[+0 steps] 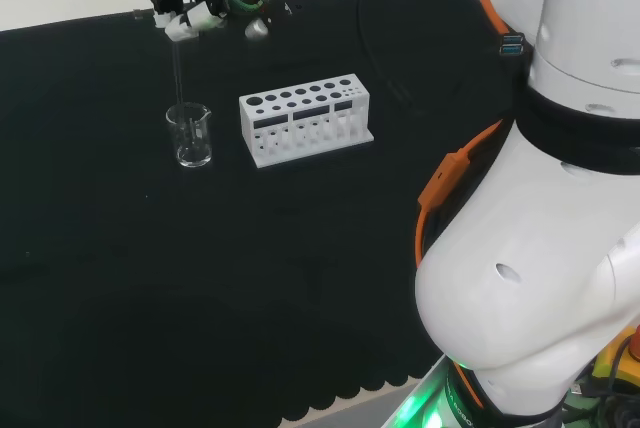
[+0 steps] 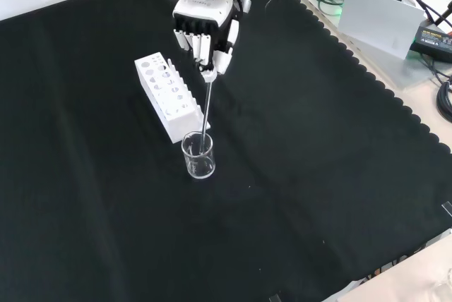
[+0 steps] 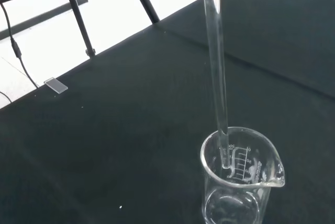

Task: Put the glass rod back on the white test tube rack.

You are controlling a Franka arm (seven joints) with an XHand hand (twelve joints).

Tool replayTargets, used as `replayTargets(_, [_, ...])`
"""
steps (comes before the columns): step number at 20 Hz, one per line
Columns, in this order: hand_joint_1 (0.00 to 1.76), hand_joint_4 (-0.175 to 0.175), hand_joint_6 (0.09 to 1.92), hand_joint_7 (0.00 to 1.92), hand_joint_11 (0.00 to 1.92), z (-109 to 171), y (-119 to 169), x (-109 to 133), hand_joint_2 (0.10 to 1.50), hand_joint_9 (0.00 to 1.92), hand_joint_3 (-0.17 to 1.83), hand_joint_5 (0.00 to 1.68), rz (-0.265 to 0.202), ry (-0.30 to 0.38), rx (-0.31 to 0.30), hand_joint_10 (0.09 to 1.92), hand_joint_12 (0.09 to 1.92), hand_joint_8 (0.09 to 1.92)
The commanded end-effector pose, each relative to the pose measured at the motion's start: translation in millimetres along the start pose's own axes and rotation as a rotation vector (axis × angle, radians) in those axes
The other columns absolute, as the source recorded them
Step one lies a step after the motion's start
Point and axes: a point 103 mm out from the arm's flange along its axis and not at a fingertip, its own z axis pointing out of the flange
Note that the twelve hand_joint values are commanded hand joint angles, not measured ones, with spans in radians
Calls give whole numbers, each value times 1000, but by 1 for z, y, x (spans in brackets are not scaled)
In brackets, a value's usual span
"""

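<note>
The glass rod [image 2: 207, 108] hangs nearly upright from the hand [image 2: 205, 30], its lower end inside the clear beaker [image 2: 198, 155] just below the rim (the wrist view shows the tip level with the printed scale, well above the base). The fingers [image 2: 212, 69] are curled down and pinch the rod at its top end, so almost the whole length hangs free beneath them.

The step in hand looks like lifting the rod clear of the beaker. To do it well, I would raise it straight up until the tip is above the rim before moving sideways; a slant or an early swing could knock the beaker's wall and tip it. Only then carry it over to the white test tube rack [image 2: 168, 97], which stands just beside the beaker on the black cloth [image 2: 318, 175], to the right of it in the head view. The rod must stay vertical over one of the rack's holes [image 1: 272, 101], since it is held only at the top and its free end can sway.
</note>
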Motion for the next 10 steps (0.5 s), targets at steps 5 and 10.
replayTargets(5, [1312,-175,567,1295,1703,-18,-16,-7,1068,1873,-175,1252,36,-12,-31,465,746,580])
replayTargets(10, [1312,-175,567,1296,1703,-29,-31,-18,1068,1873,-175,1253,73,-17,-44,466,747,579])
